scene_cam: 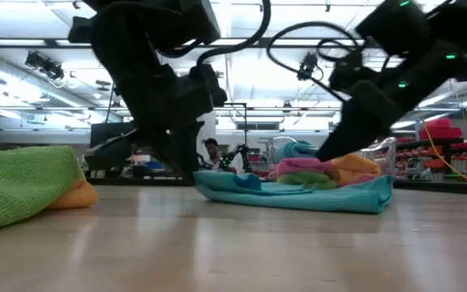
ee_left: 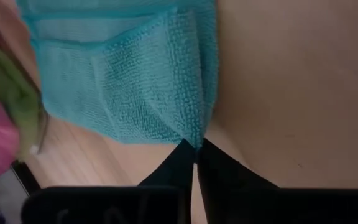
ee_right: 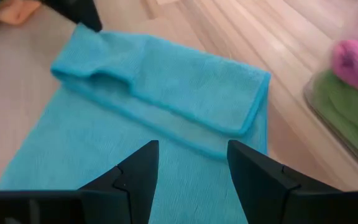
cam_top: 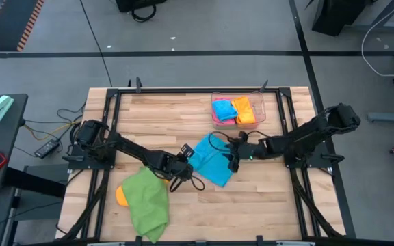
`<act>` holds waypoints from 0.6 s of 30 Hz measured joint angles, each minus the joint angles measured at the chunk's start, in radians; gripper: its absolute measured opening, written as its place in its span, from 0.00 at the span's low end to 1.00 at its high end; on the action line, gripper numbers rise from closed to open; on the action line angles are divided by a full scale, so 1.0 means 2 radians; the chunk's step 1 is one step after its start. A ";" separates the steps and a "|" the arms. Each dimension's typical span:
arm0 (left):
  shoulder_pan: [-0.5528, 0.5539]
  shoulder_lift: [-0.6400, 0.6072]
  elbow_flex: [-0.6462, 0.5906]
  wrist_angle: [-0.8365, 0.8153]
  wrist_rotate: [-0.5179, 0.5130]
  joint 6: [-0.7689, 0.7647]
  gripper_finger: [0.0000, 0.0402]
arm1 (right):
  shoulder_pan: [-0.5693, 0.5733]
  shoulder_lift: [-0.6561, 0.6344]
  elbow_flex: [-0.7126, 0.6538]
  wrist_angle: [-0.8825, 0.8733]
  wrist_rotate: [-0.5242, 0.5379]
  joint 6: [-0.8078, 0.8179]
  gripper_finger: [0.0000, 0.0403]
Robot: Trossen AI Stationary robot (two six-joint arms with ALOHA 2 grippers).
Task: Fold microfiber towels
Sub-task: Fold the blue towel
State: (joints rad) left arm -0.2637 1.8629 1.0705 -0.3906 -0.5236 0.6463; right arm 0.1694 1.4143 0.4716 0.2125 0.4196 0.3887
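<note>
A sky blue towel (cam_top: 211, 162) lies on the table's middle with one edge folded over itself (ee_right: 185, 93). My left gripper (cam_top: 185, 161) is at the towel's left corner and shut on it. My right gripper (ee_right: 191, 168) is open just over the towel's right part (cam_top: 232, 160), its fingers spread above the flat layer. A green towel (cam_top: 149, 201) lies crumpled at the near left, on top of an orange towel (cam_top: 121, 195). My left gripper pinches the blue towel's corner (ee_left: 195, 138) between its two shut fingertips (ee_left: 180, 163). The fingers come in low from the table's left side. The corner stays down at the table (scene_cam: 205, 180), and the rest of the towel lies flat.
A clear plastic tray (cam_top: 260, 101) at the far right of the table holds folded blue, pink and orange towels, with a green one showing in the right wrist view (ee_right: 347, 106). Bare wood lies along the near edge (cam_top: 252, 212).
</note>
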 joint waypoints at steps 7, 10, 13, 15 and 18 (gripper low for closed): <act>-0.025 0.000 0.000 -0.057 0.000 -0.039 0.03 | -0.055 0.031 0.045 0.003 -0.077 -0.054 0.44; -0.034 0.000 0.000 -0.083 0.000 -0.070 0.03 | -0.063 0.065 0.083 0.004 -0.094 -0.076 0.42; -0.043 0.000 0.000 -0.102 0.000 -0.095 0.06 | -0.076 0.102 0.127 -0.001 -0.116 -0.097 0.42; -0.049 0.000 0.000 -0.108 0.000 -0.106 0.08 | -0.089 0.126 0.155 -0.008 -0.124 -0.110 0.42; -0.055 0.000 0.000 -0.107 0.000 -0.113 0.08 | -0.114 0.159 0.192 -0.023 -0.125 -0.130 0.42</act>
State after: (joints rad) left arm -0.3738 1.8629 1.0706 -0.6052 -0.5227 0.4195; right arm -0.0584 1.7318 0.8561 0.1655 0.1699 0.1291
